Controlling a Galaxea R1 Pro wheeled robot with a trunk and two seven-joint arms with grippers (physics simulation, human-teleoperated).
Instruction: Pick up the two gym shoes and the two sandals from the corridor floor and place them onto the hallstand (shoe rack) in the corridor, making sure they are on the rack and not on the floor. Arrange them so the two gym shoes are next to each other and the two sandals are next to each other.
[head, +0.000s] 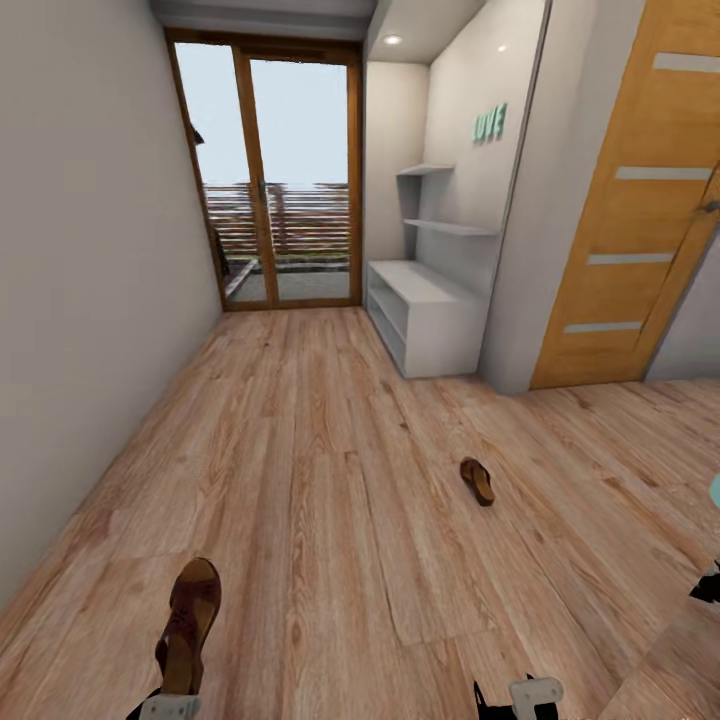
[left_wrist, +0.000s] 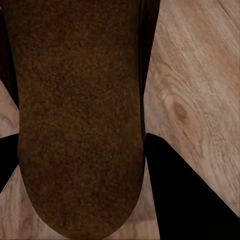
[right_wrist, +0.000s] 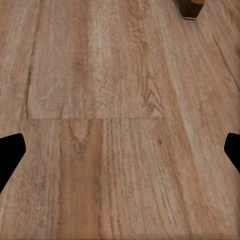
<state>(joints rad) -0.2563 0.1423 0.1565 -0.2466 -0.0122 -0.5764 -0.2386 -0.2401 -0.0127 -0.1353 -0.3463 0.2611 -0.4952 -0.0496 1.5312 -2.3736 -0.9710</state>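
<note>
**Holding one sandal while the other lay on the floor**

Gripping a flat brown leather thong sandal (head: 189, 620), the left claw (head: 170, 706) sat at the lower edge of the head view, the sandal standing up out of it with its dark strap facing the camera. In the left wrist view the sandal's rough brown sole (left_wrist: 80, 115) lay between the two dark fingers (left_wrist: 187, 195), which pressed against its sides, so that claw was closed on it.

The right claw (right_wrist: 120, 150) hung above the light brown wood-plank corridor floor (head: 330, 480); its dark fingertips (right_wrist: 10, 152) stood far apart at opposite edges of the right wrist view, wide open, with nothing between them but planks.

The second brown sandal (head: 477, 481) lay flat on the floor, well apart from both claws, between the robot and the pale-grey hallstand (head: 425, 315). The hallstand stood against the right-hand wall beside an orange wooden door (head: 640, 200), its low bench surface and staggered upper shelves bare. A glazed wood-framed door (head: 270, 170) closed the corridor's far end.
</note>
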